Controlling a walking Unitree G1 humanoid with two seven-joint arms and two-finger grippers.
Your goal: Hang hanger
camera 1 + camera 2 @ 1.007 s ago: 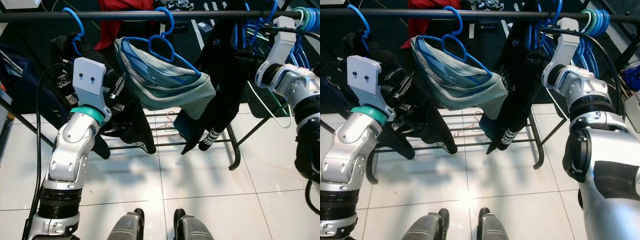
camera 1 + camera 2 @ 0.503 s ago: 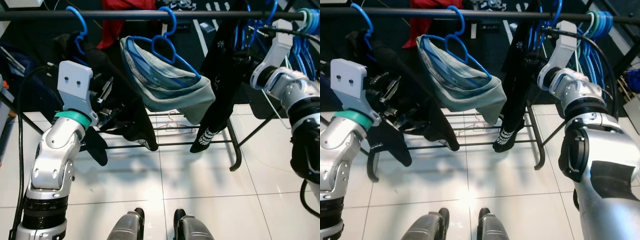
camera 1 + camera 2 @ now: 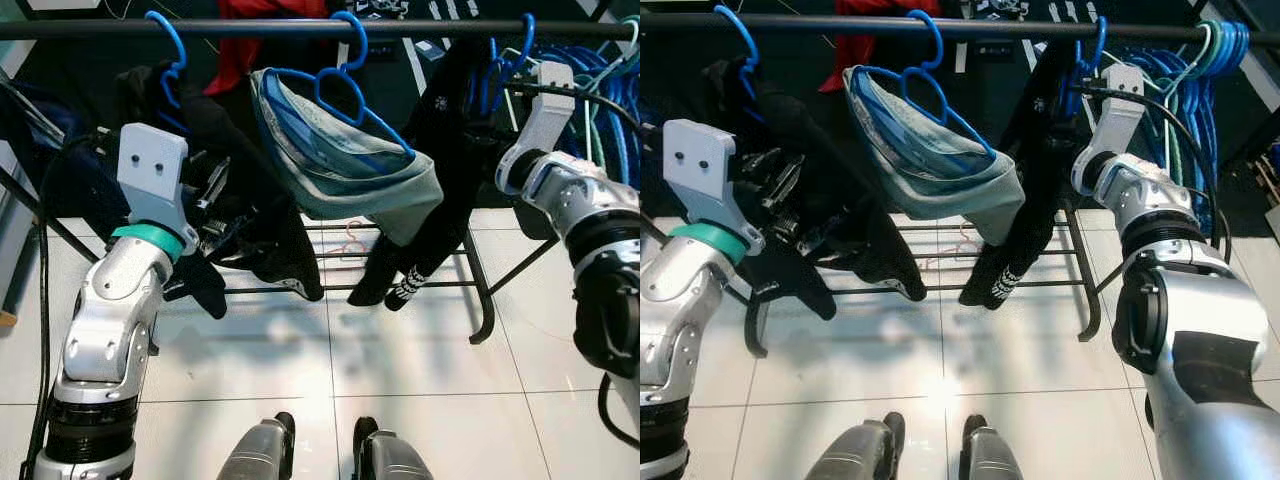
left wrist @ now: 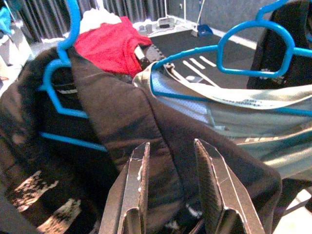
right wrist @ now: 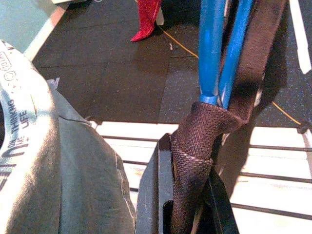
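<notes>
Right gripper [image 5: 187, 214] jaws pinch woven black strap [image 5: 192, 151] under blue hanger [image 5: 222, 48]

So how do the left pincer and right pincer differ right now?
The left pincer is open, its fingers apart against a black garment; the right pincer is shut on a black strap below a blue hanger. The left sits low beside the rack; the right reaches up nearer the rail. Both are among hanging clothes.
</notes>
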